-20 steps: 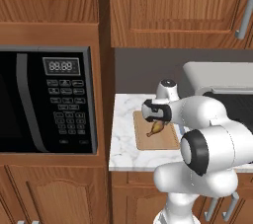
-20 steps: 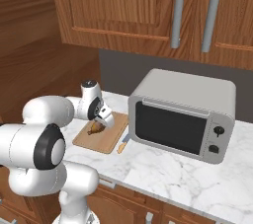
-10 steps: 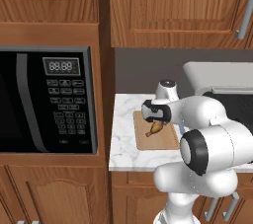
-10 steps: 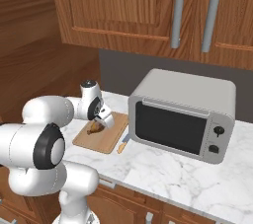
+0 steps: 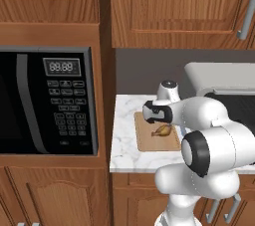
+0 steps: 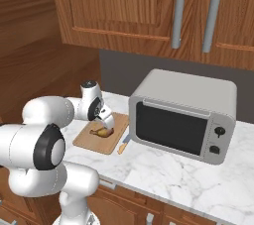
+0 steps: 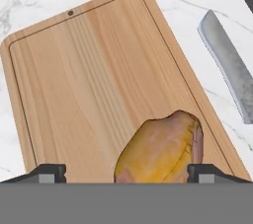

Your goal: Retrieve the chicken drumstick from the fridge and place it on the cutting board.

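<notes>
The drumstick (image 7: 160, 149) lies on the cutting board (image 7: 89, 80) on the counter (image 6: 163, 169). The gripper (image 7: 126, 172) is spread wide around it, probably not squeezing. The job looks nearly done; the arm just needs to lift away.

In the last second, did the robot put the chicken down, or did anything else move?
The chicken drumstick went down a little and now looks to be lying on the cutting board. The gripper is open, its fingertips wide on either side of it, so it seems to have let go. The board, the knife beside it and the toaster oven stayed put.
</notes>
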Robot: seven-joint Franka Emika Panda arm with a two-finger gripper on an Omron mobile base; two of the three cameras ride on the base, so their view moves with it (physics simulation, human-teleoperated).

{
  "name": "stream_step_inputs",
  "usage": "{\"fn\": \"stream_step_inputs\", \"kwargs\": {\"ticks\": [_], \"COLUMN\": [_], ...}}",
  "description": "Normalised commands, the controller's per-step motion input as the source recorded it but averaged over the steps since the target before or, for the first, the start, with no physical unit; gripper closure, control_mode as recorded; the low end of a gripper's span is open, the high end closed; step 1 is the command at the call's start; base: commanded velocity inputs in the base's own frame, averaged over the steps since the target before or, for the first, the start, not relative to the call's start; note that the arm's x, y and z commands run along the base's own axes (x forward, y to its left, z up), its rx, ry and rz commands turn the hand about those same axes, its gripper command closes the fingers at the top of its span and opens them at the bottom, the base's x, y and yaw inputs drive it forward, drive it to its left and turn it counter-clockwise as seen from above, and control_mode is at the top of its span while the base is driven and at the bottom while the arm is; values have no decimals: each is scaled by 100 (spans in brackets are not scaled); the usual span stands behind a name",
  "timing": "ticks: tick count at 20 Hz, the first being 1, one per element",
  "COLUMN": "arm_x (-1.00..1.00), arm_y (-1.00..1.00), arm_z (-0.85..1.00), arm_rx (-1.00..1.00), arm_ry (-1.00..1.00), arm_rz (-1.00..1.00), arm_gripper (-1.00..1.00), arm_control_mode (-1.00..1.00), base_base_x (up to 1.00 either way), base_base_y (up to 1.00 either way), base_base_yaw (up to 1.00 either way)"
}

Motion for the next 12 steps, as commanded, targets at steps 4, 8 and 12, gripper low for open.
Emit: {"fn": "stream_step_inputs", "kwargs": {"ticks": [4,8,12], "arm_x": [0,-28,-79], "arm_y": [0,0,0], "arm_z": [16,16,-1], "arm_rx": [-4,-2,0], "arm_ry": [4,6,1], "arm_rz": [-5,-15,-23], "arm_gripper": [-100,-100,-100], "arm_control_mode": [-100,-100,-100], "base_base_x": [0,0,0], "base_base_y": [0,0,0], "base_base_yaw": [0,0,0]}}
